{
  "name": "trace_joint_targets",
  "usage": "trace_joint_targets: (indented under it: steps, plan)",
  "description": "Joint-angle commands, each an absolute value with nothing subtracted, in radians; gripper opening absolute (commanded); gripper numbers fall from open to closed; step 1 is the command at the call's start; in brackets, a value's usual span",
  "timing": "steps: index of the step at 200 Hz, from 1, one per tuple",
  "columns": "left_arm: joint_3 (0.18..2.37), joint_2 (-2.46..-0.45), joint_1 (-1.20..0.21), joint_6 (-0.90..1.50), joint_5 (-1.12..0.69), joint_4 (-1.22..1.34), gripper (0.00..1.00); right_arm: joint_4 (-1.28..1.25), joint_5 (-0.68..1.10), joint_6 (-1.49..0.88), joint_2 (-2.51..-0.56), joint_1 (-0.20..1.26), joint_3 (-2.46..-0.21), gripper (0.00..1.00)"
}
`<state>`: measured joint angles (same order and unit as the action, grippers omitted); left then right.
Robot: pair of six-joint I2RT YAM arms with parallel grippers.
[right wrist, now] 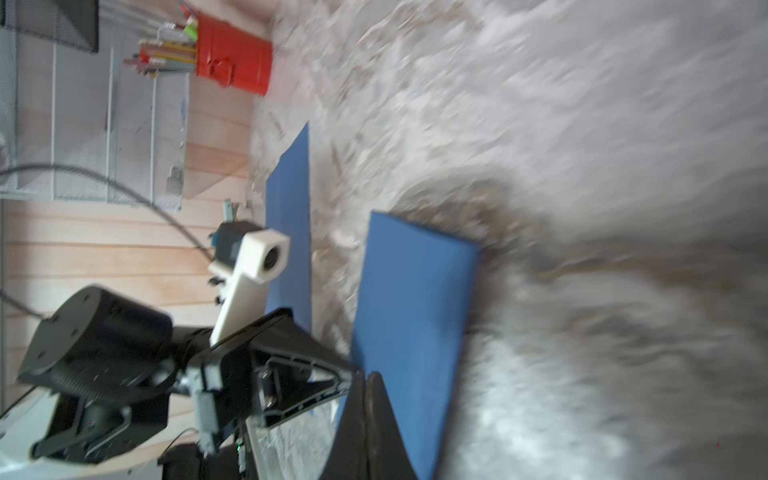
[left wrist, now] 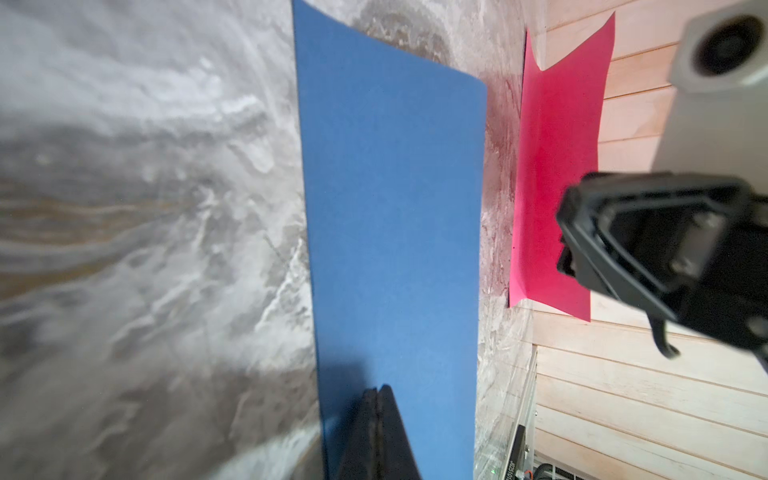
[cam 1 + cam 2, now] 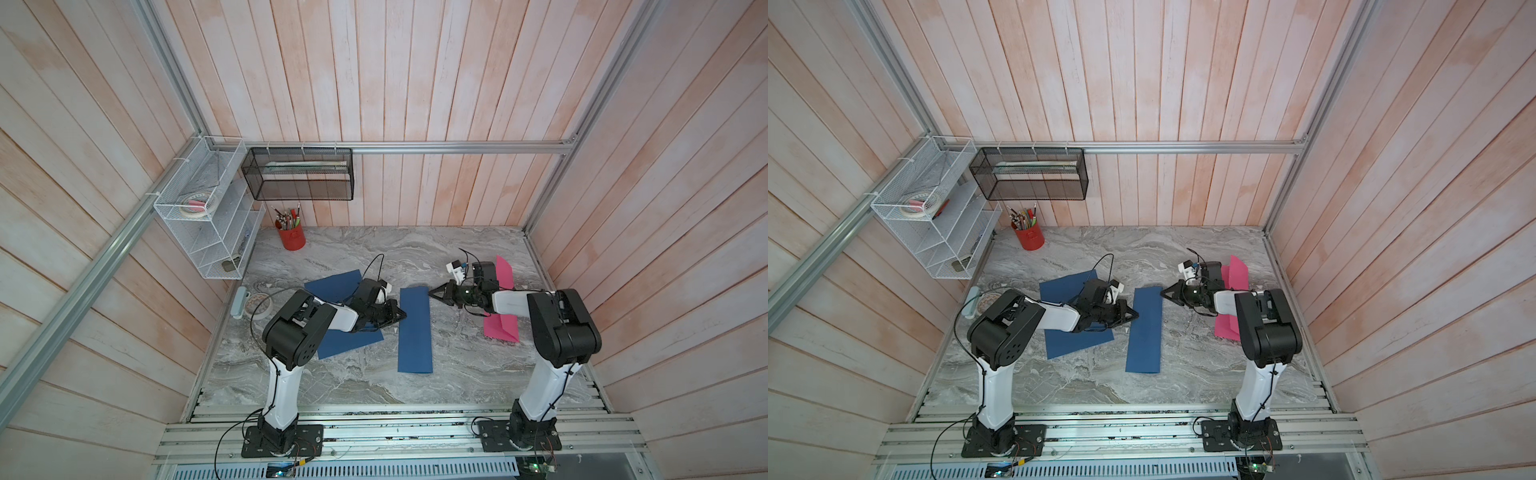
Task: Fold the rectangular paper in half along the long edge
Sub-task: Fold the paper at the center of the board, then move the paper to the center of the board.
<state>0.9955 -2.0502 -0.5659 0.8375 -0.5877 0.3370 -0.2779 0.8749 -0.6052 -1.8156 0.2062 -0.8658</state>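
Dark-blue rectangular paper (image 3: 414,332) lies doubled on the marbled tabletop (image 3: 465,357), clenched left fingers (image 3: 397,314) at its edge, clenched right fingers (image 3: 438,292) beside; crease-pressing looks next.

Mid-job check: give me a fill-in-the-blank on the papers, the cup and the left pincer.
The folded strip in the middle is ___.
The paper by the right arm is ___.
The cup of pencils is ___.
The left pincer, tip at the strip's edge, is ___ (open or shut).
Missing words: blue; pink; red; shut.
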Motion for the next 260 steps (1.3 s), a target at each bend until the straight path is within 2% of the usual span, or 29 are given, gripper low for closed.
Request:
trace_joint_targets:
  steps: [1, 16, 42, 84, 154, 187, 228, 260]
  plan:
    - [0.953, -2.112, -0.575, 0.817, -0.553, 0.193, 0.00, -0.339, 0.884, -0.645, -1.726, 0.206, -0.739, 0.20]
    - [0.951, -2.114, -0.575, 0.818, -0.557, 0.201, 0.00, -0.344, 0.871, -0.644, -1.665, 0.207, -0.664, 0.36]
    - [0.952, -2.118, -0.575, 0.816, -0.560, 0.204, 0.00, -0.370, 0.908, -0.639, -1.629, 0.233, -0.570, 0.54]
    - [0.953, -2.119, -0.575, 0.817, -0.561, 0.208, 0.00, -0.365, 0.850, -0.625, -1.661, 0.336, -0.528, 0.55]
    - [0.945, -2.128, -0.575, 0.824, -0.568, 0.222, 0.00, -0.454, 0.794, -0.696, -1.664, 0.346, -0.437, 0.46]
    - [0.953, -2.149, -0.575, 0.824, -0.578, 0.223, 0.00, -0.583, 0.822, -0.772, -1.719, 0.351, -0.424, 0.31]
    - [0.952, -2.125, -0.574, 0.804, -0.563, 0.196, 0.00, -0.600, 0.805, -0.790, -1.733, 0.353, -0.422, 0.00]
    - [0.953, -2.125, -0.573, 0.807, -0.566, 0.199, 0.00, -0.589, 0.784, -0.788, -1.710, 0.353, -0.410, 0.00]
